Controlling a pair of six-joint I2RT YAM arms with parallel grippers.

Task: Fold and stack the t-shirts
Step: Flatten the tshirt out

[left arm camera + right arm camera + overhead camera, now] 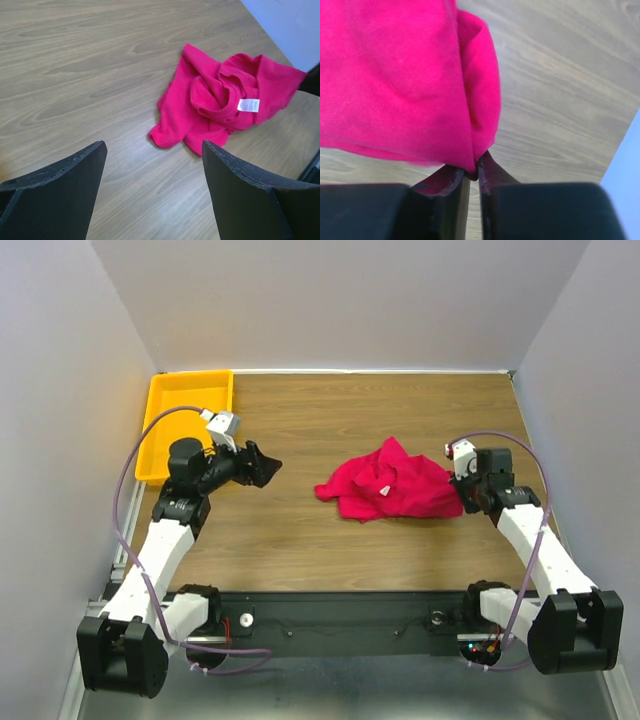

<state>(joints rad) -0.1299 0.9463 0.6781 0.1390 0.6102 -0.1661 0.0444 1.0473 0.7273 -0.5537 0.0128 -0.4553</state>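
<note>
T-shirt (385, 483), crimson and crumpled in a heap, lay right of centre on the wooden table (300, 540). Right gripper (475, 170) had its fingers pinched together on the shirt's right edge, cloth caught between the tips. Left gripper (265, 466) hung well left of the shirt, fingers wide apart, holding nothing. Yellow tray (160, 440) sat at the far left corner.
</note>
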